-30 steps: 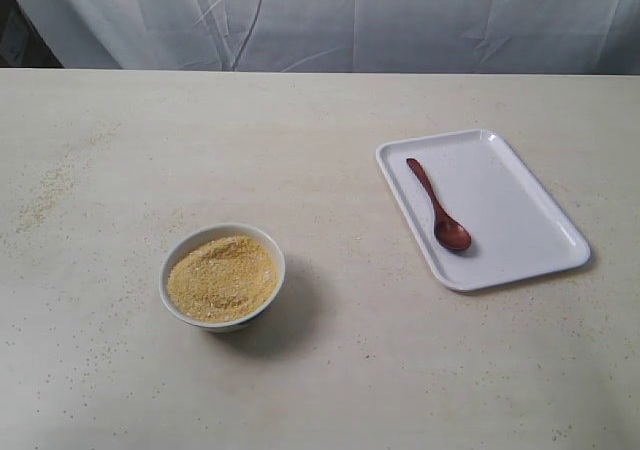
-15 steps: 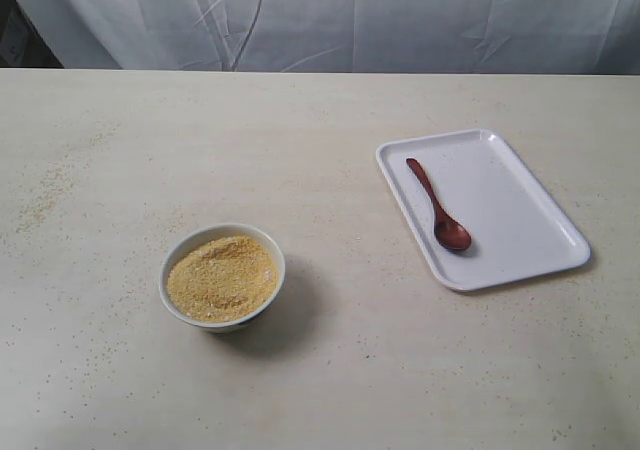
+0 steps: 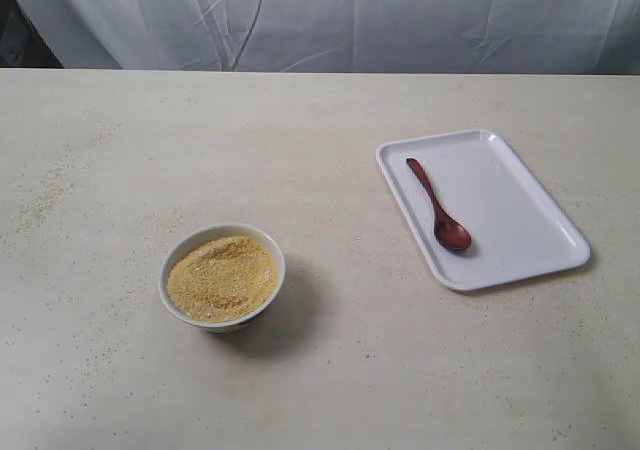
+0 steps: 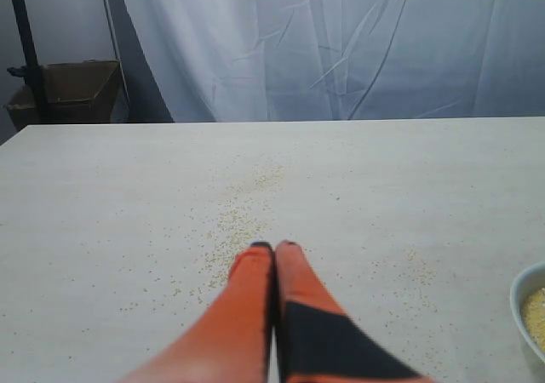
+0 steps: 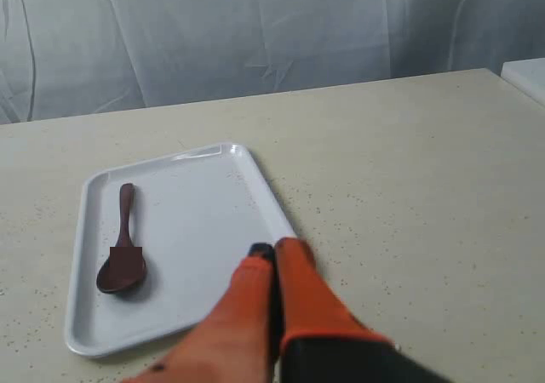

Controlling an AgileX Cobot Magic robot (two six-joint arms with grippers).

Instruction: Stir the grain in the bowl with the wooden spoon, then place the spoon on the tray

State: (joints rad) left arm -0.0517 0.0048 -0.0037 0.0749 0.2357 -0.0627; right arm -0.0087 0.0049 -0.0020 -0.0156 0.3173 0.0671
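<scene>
Pale speckled counter (image 3: 350, 370), white drape (image 3: 300, 20) behind. Glossy reddish-brown wooden spoon (image 3: 432, 202) flat on white tray (image 3: 510, 200), right of bowl (image 3: 222, 227) of golden grain (image 3: 221, 277). Pressed together: left gripper (image 4: 274, 247), right gripper (image 5: 272, 248).

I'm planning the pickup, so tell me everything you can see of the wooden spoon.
The wooden spoon is dark reddish-brown and glossy, with a slim handle and an oval head. It lies flat on the white tray, along its left side in the exterior view, head toward the camera, handle pointing away. Only the tray touches it.
</scene>
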